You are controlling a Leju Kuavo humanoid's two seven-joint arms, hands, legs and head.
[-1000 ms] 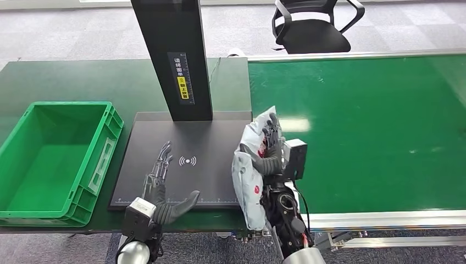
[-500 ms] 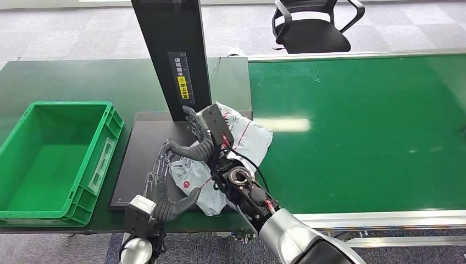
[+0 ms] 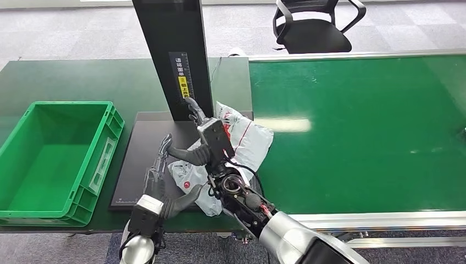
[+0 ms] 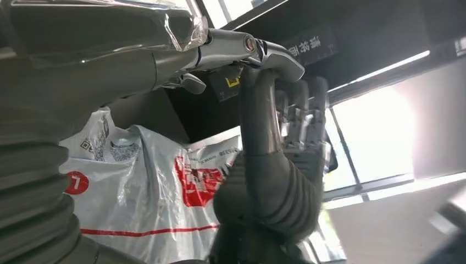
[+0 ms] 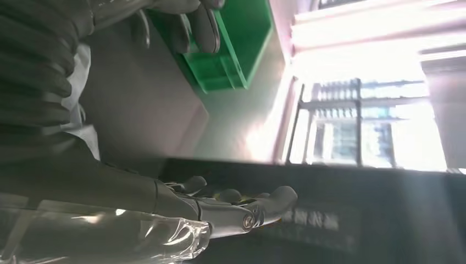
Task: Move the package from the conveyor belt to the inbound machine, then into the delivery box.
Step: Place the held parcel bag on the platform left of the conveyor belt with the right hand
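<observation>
**Soft mailer lying half on the scanner plate**

I am looking at one package (image 3: 242, 144), a white plastic mailer bag with red print, sagging across the right edge of the inbound machine's black plate (image 3: 140, 159) and spilling toward the green conveyor belt (image 3: 357, 132). It is reading as light, limp and slick: the film is wrinkling and will probably bunch or slide under a loose touch, so I am judging a broad clamp across the fuller middle, thumb under and fingers over, safer than pinching a corner.

My right hand (image 3: 198, 140) is lying over the bag with its fingers stretched out toward the machine's black post (image 3: 173, 55); I cannot tell whether it is actually clamping the film. My left hand (image 3: 165, 187) is sitting beside the bag's near edge, fingers apart, holding nothing as far as I can make out.

I am counting one package, one green delivery box (image 3: 57, 157) on the table (image 3: 71, 80), one inbound machine, and one office chair (image 3: 313, 25) beyond.
</observation>
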